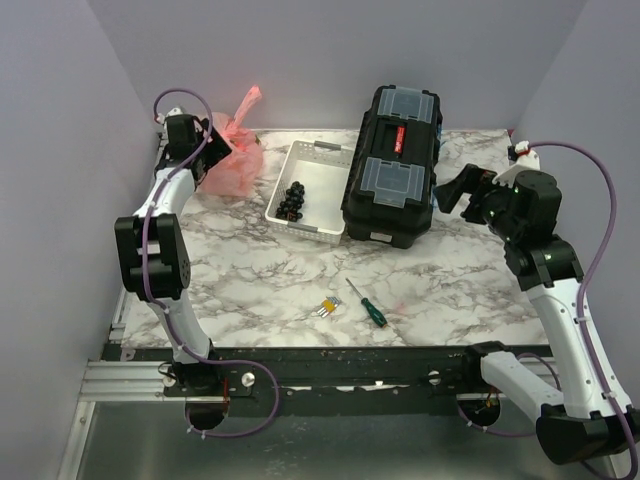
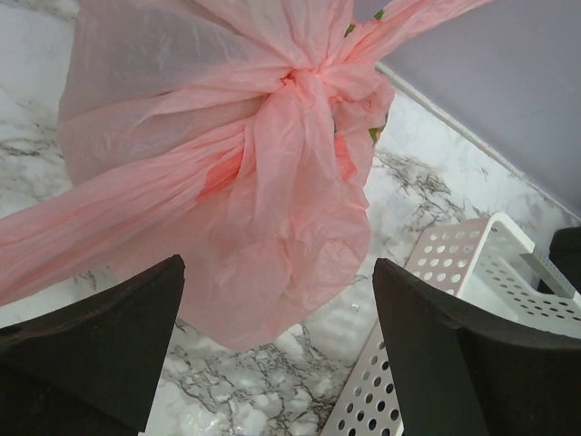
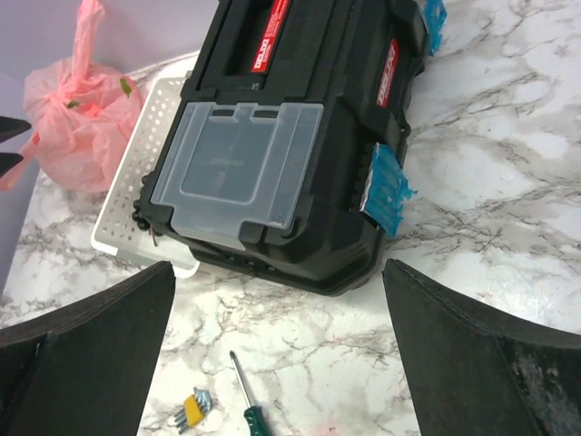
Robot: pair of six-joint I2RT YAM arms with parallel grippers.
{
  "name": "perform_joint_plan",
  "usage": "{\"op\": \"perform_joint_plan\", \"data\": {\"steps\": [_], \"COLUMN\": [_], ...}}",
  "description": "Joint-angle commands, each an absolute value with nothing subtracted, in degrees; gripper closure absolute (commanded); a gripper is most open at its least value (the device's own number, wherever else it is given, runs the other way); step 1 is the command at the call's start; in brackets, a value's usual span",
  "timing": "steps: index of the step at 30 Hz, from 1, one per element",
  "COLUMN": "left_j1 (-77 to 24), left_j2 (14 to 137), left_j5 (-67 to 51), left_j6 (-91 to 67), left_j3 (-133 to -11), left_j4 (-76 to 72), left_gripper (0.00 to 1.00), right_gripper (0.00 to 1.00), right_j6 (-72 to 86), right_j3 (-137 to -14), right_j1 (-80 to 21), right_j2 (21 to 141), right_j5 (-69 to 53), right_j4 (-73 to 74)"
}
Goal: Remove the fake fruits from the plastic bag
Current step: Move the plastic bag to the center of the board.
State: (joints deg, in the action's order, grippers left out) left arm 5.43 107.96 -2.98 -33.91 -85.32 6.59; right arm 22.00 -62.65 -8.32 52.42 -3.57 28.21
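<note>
The plastic bag (image 1: 235, 152) is pink, tied shut with a knot (image 2: 304, 86), and lies at the back left of the marble table. The fake fruits are hidden inside it; only small green flecks (image 2: 374, 134) show through the film. My left gripper (image 2: 280, 268) is open, with its two black fingers on either side of the bag's lower bulge and not touching it. From above, the left gripper (image 1: 208, 152) is right against the bag. My right gripper (image 3: 277, 268) is open and empty. It hovers over the table at the right (image 1: 452, 192), beside the toolbox.
A white perforated tray (image 1: 318, 152) holding small black grapes (image 1: 293, 200) stands right of the bag. A black toolbox (image 1: 392, 165) sits beside the tray. A green-handled screwdriver (image 1: 367, 303) and a yellow hex-key set (image 1: 326, 308) lie near the front. Walls close in the back and left.
</note>
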Motion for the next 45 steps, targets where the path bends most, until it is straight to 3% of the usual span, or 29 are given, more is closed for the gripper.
{"op": "perform_joint_plan", "data": {"steps": [1,11,15,19,26,35,37,40,45], "left_j1": [5.4,5.9,6.0,6.7,7.7,8.1,8.2,8.5,8.5], "left_j2": [110.0,113.5,113.2,113.0,114.6,117.0,117.6,117.5,109.0], "left_j5": [3.3,-2.8,-2.0,-2.6,-4.7,-9.9,-10.6,-11.7,-2.2], "left_j6": [-38.7,-51.4,-53.9,-54.7,-49.9,-46.4,-46.2,-46.0,-47.6], "left_j3": [-87.2,-88.7,-87.1,-86.7,-89.4,-92.1,-92.6,-92.1,-84.5], "left_j4": [14.5,18.7,17.1,17.2,19.5,22.5,22.7,23.9,27.1], "left_gripper": [0.16,0.15,0.27,0.58,0.59,0.84,1.00,1.00,1.00], "right_gripper": [0.00,0.00,0.00,0.00,0.00,0.00,0.00,0.00,0.00], "right_j6": [21.1,22.3,22.7,23.4,23.9,24.9,24.8,25.0,24.8], "right_j3": [-64.3,-63.9,-64.2,-63.1,-62.3,-64.3,-64.6,-64.5,-62.5], "right_j1": [-8.6,-8.6,-8.6,-8.6,-8.6,-8.6,-8.6,-8.6,-8.6], "right_j2": [52.1,50.4,50.1,49.4,50.5,52.2,53.1,53.7,53.5], "right_j5": [-7.4,-8.2,-8.6,-8.4,-9.6,-7.9,-8.0,-8.2,-8.4], "right_j4": [30.7,31.8,32.9,33.1,33.8,36.0,36.9,37.4,36.1]}}
